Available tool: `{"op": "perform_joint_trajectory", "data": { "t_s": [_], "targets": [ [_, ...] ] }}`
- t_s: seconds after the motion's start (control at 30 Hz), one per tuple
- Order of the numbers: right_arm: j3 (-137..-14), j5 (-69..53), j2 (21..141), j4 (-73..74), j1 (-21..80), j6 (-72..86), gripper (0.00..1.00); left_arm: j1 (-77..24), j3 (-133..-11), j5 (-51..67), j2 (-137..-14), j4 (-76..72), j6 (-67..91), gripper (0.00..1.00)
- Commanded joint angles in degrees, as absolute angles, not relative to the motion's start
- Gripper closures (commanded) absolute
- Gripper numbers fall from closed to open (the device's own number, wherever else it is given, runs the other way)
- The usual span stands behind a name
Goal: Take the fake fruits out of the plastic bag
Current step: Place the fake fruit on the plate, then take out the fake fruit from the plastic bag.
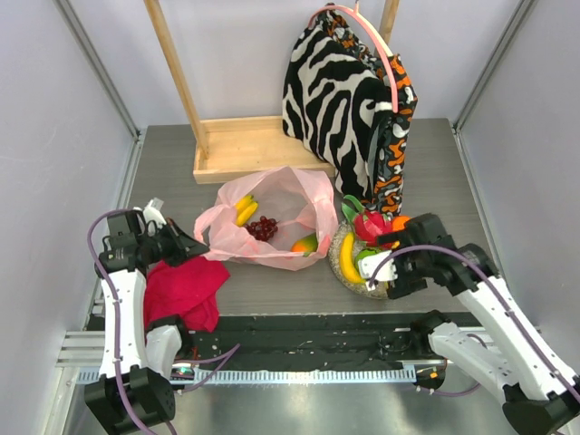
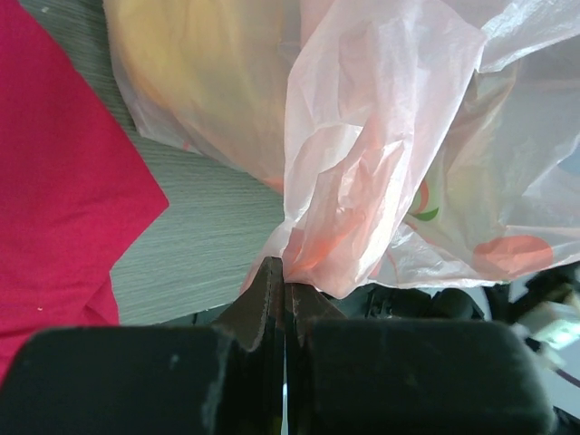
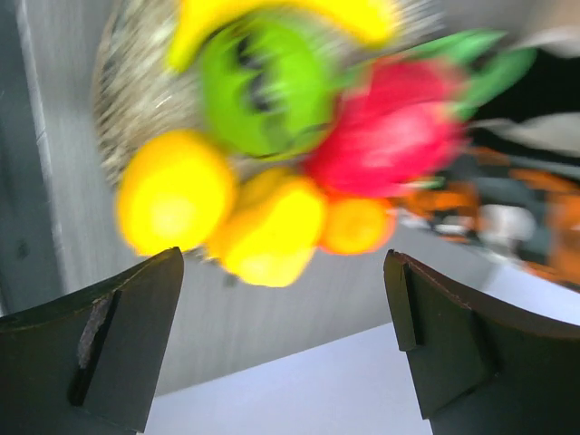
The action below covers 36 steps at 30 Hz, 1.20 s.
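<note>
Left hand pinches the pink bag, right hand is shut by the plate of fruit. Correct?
No. The right hand is open, not shut: the right wrist view shows it spread wide, nothing gripped, by the fruit on the plate. The left hand does pinch the pink bag.

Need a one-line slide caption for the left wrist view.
Left tool shut on an edge of the pink bag, red cloth lying beside it.
</note>
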<state>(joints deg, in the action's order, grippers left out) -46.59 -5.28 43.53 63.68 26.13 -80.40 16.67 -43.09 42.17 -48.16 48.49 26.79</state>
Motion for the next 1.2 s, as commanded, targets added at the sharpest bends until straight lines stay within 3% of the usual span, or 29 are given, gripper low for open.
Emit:
{"op": "perform_joint_trajectory", "data": {
  "t_s": [0.0,0.17,0.27,0.3,0.47,0.7,0.83,1.07,1.17],
  "targets": [
    [-60.36,-18.52,42.62,61.65,26.02,-75.87,0.0,17.05,-44.64,46.49,-47.99,49.12,25.15,1.0],
    [-73.19,-31.34,54.35,34.4,26.45,-41.01,0.02,16.88,-47.28,48.87,-46.06,54.91,22.42,1.0],
    [-80.32,-31.03,63.08,23.66,32.5,-25.81,0.14,16.88,-49.12,49.3,-45.18,58.17,19.96,1.0],
    [-81.46,-30.07,68.41,21.38,34.69,-25.06,0.2,16.88,-49.83,49.57,-45.18,58.97,19.26,1.0],
    [-81.56,-29.36,79.26,13.81,46.21,-18.32,0.28,16.96,-58.15,56.15,-44.74,67.99,11.02,1.0],
    [-85.24,-21.55,95.7,11.43,50.45,-3.9,0.4,16.79,-69.79,59.5,-41.84,76.54,3.7,1.0],
    [-88.06,-17.06,102.47,7.31,50.36,2.7,0.39,16.79,-68.38,58.62,-40.78,79.89,1.67,1.0],
    [-97.38,-7.83,117.66,4.83,50.45,20.01,0.14,16.7,-61.44,57.83,-40.52,77.79,3.6,1.0],
    [-100.01,-6.69,120.31,8.07,50.8,27.04,0.11,16.61,-60.03,58.62,-40.43,76.47,4.31,1.0]
  ]
}}
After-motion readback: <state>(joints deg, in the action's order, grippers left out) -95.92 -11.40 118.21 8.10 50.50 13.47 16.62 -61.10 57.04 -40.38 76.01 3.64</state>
